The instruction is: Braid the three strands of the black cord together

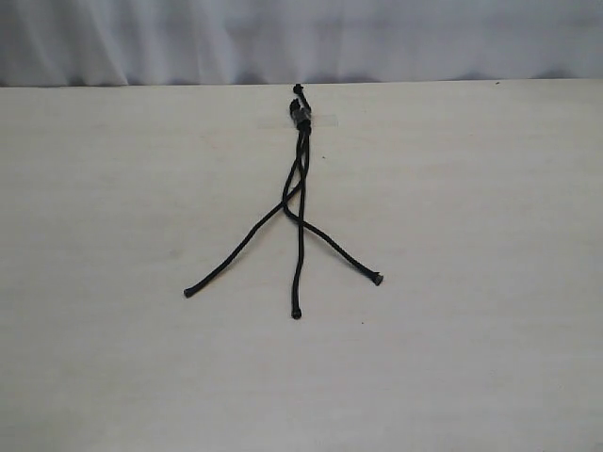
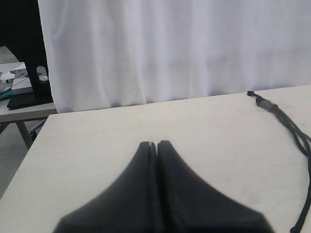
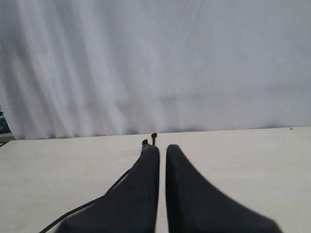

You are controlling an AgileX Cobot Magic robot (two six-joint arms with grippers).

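The black cord (image 1: 301, 160) is lying on the pale table (image 1: 490, 282), its knotted end sitting under a clear tape strip (image 1: 323, 120) near the far edge. The three strands (image 1: 299, 264) are crossing below the knot, then fanning apart toward the near side. The left gripper (image 2: 156, 144) is showing its jaws pressed together, gripping nothing. The right gripper (image 3: 162, 148) is showing only a thin slit between its jaws, also empty.

No readable text, labels, brands, numbers or signs anywhere in view.
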